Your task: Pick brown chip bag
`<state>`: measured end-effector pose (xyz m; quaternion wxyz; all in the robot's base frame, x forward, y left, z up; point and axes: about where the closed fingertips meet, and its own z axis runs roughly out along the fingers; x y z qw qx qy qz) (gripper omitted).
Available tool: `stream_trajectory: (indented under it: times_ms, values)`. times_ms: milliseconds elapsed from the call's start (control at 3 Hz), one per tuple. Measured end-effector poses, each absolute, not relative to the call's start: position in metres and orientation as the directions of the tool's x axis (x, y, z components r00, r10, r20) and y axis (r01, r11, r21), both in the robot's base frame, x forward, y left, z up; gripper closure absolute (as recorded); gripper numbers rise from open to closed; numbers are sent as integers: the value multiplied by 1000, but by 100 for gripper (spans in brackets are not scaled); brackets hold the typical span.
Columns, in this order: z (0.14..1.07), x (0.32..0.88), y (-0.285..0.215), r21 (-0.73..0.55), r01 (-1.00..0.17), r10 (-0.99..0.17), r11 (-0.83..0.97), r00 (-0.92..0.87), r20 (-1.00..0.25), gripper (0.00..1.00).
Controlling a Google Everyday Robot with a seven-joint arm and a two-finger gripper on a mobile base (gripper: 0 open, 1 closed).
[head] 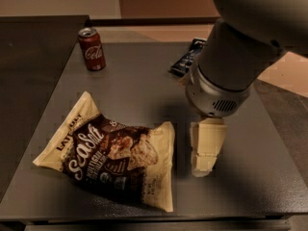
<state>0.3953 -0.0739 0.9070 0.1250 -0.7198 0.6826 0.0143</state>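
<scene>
Brown and cream, the brown chip bag (108, 160) lay flat on the dark grey worktop (144, 90), front and left, with its white script facing up and its long side running diagonally. It sat there loose with nothing on top of it and nothing propping it, so my guess is it was laid out for an easy grab from above. It looked puffy and sealed as far as I could see, so whatever was inside never showed. The gripper (204, 165) hung low over the worktop just beside the bag's right edge, close but not touching, with its cream-coloured end pointing down and the big grey arm (231, 66) looming above it. I honestly couldn't tell if the jaws were released or clenched, but they weren't grasping the bag. I'd say the arm was lining up next to the target, and the pick itself wasn't done yet. A red cola can (92, 48) stood upright at the back left, well apart from the bag, and I couldn't make out whether it was opened. A dark blue bag (185, 61) lay at the back, partly hidden behind the arm, and its contents weren't visible either.
</scene>
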Motion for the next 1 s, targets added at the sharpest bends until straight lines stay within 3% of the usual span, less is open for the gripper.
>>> stream_trajectory:
  times_ms: [1000]
  values:
    - [858,376,-3,-41,-997,-975,-58,65,-213,0]
